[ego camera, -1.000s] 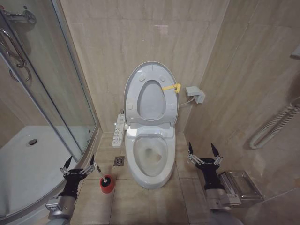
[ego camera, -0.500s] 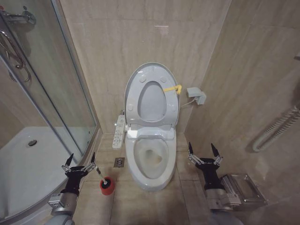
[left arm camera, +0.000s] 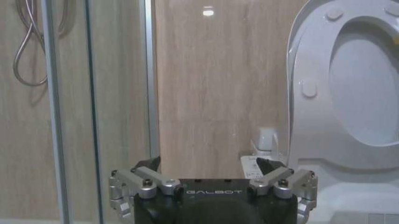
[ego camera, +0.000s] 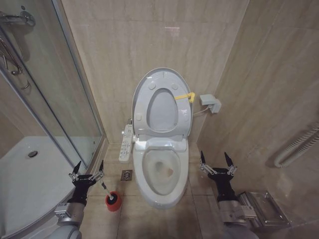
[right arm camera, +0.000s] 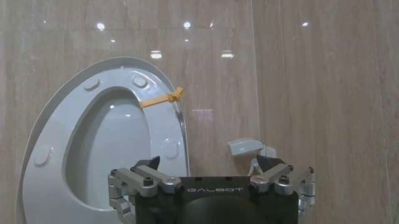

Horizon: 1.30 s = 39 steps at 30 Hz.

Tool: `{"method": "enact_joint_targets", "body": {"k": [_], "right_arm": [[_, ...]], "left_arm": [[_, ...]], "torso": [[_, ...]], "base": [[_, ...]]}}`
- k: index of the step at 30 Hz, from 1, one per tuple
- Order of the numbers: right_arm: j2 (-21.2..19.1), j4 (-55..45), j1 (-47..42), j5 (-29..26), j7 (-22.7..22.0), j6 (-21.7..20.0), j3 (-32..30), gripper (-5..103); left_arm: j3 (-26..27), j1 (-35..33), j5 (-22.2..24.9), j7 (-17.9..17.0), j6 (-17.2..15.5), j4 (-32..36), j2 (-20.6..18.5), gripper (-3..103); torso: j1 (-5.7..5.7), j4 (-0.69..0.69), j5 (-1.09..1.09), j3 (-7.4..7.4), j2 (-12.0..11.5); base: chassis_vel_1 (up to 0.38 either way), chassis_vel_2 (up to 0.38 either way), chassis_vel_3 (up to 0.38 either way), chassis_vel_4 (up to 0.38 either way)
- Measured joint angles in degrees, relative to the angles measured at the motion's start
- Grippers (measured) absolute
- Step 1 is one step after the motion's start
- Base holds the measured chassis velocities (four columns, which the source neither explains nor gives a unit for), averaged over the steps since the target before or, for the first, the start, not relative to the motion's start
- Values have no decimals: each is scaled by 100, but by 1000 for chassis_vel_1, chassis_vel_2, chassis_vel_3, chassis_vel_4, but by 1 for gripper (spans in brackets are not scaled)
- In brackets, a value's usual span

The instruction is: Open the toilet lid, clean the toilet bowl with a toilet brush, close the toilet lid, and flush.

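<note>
Against the tiled back wall the toilet lid (ego camera: pixel 161 102) stands raised with the seat ring (ego camera: pixel 162 108) folded up against it, the yellow strap (ego camera: pixel 185 96) hanging at its edge; the opening step looks done, since the toilet bowl (ego camera: pixel 160 172) lies fully exposed below, its inside faintly stained; just beside the bowl on the robot's left, the toilet brush (ego camera: pixel 110 194) sits in its red holder (ego camera: pixel 113 201) on the floor, handle tilted up toward the left hand (ego camera: pixel 87 174); that hand hovers right at the handle's top with fingers spread wide and holding nothing, a pose that suits reaching for the handle, so taking the brush is likely the step in hand; the handle is thin and leans, so the fingers would need to straddle it squarely or it may slip aside; the right hand (ego camera: pixel 218 164) waits low on the other side of the bowl, also wide and empty, well apart from the brush, probably kept clear so the left arm can work; a long white button panel (ego camera: pixel 126 140) is attached at the toilet seat's side, between the bowl and the glass shower door (ego camera: pixel 60 99).
</note>
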State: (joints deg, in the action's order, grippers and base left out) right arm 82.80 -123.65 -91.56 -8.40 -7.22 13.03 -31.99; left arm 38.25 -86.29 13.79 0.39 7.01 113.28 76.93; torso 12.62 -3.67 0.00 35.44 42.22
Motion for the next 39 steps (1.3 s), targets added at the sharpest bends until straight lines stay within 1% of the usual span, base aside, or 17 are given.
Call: {"method": "enact_joint_targets", "body": {"k": [7,10,11,14,16,19,20,24,25,27,28,30,34,36,37,38,39], "right_arm": [[0,0,4,0,0,0,0,100],[0,0,5,0,0,0,0,100],[0,0,5,0,0,0,0,100],[0,0,3,0,0,0,0,100],[0,0,2,0,1,0,0,100],[0,0,2,0,1,0,0,100],[0,0,2,0,1,0,0,100],[0,0,2,0,1,0,0,100],[0,0,2,0,1,0,0,100],[0,0,2,0,0,0,0,100],[0,0,2,0,0,0,0,100],[0,0,2,0,0,0,0,100],[0,1,2,0,0,0,0,100],[0,0,2,0,0,0,0,100],[0,0,2,0,0,0,0,100],[0,0,2,0,0,0,0,100],[0,1,2,0,0,0,0,100]], "left_arm": [[-7,58,-67,-53,30,-315,9,100],[-51,259,-45,-68,277,-1134,-16,100],[-51,259,-45,-68,277,-1134,-16,100],[-201,388,139,-62,414,-1783,7,100],[-245,422,160,-53,460,-1933,16,100],[-439,604,184,22,669,-2564,28,100],[-439,604,184,22,669,-2564,28,100],[-605,832,229,134,920,-3242,27,100],[-605,832,229,134,920,-3242,27,100],[-646,965,214,187,1061,-3631,30,100],[-646,965,214,187,1061,-3631,30,100],[-652,1114,213,256,1209,-3977,34,100],[-648,1216,214,332,1277,-4191,32,100],[-630,1355,215,454,1415,-4480,21,100],[-620,1468,213,600,1574,-4720,8,100],[-620,1468,213,600,1574,-4720,8,100],[-615,1527,208,672,1651,-4834,3,100]], "torso": [[3,1,1,1,0],[7,0,0,2,-2],[7,0,0,2,-2],[3,0,0,1,-1],[2,0,-1,1,-1],[1,0,0,0,0],[1,0,0,0,0],[2,0,0,1,-1],[2,0,0,1,-1],[3,1,-1,1,-1],[3,1,-1,1,-1],[3,0,-1,1,-1],[3,1,-1,1,-1],[3,1,0,1,-1],[3,1,0,1,-1],[3,1,0,1,-1],[3,0,0,1,-1]], "base": [[-54,68,73,-55],[-57,66,60,-37],[-56,46,44,-39],[0,0,0,0],[0,0,0,0],[0,0,0,0],[0,0,0,0],[0,0,0,0],[0,0,0,0],[0,0,0,0],[0,0,0,0],[0,0,0,0],[0,0,0,0],[0,0,0,0],[0,0,0,0],[0,0,0,0],[0,0,0,0]]}}
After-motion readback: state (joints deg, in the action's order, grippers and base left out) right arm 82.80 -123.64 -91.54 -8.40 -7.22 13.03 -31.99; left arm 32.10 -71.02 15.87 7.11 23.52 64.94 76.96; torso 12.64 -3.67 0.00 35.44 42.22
